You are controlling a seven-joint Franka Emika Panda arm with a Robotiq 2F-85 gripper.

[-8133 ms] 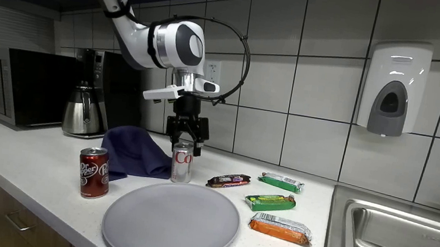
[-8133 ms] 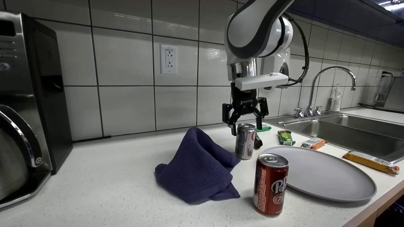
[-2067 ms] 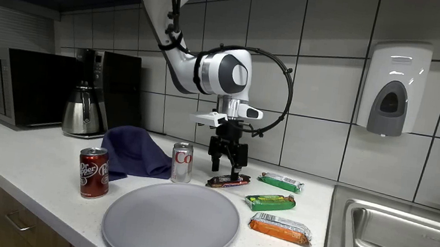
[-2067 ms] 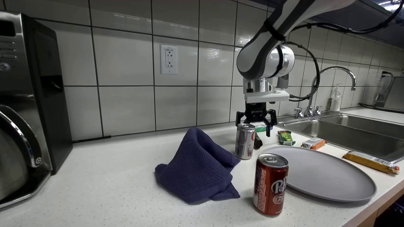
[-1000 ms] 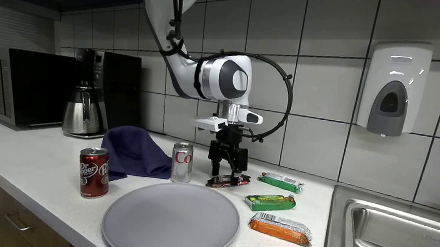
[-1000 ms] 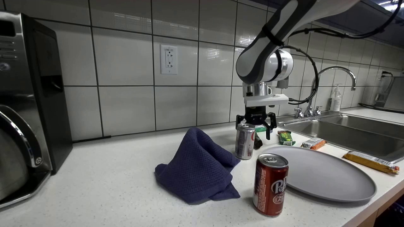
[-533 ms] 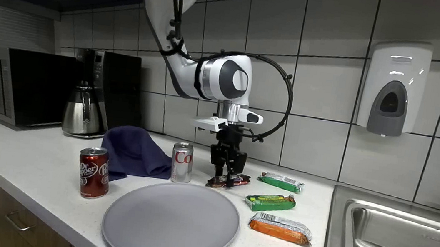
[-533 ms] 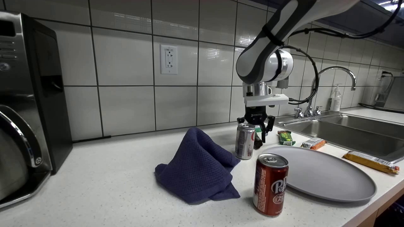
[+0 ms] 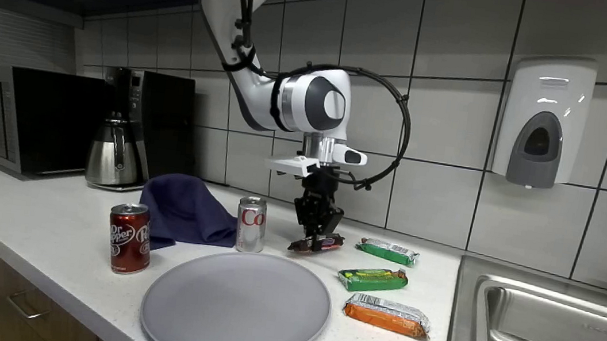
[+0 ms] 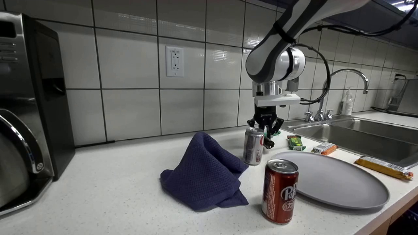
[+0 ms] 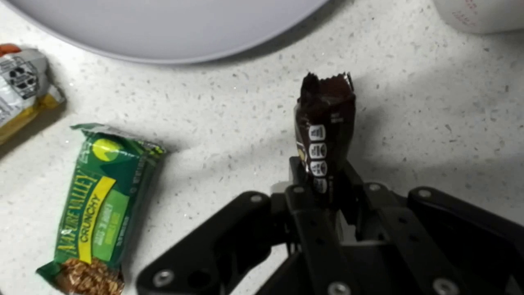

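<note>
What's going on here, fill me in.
A Franka robot arm has its pincer shut on a dark brown wrapped snack bar, which seems just clear of the white countertop. A green Nature Valley Crunchy bar lies nearby, not touching it. A silver Coke can and a Dr Pepper can stand upright near the round gray plate.
</note>
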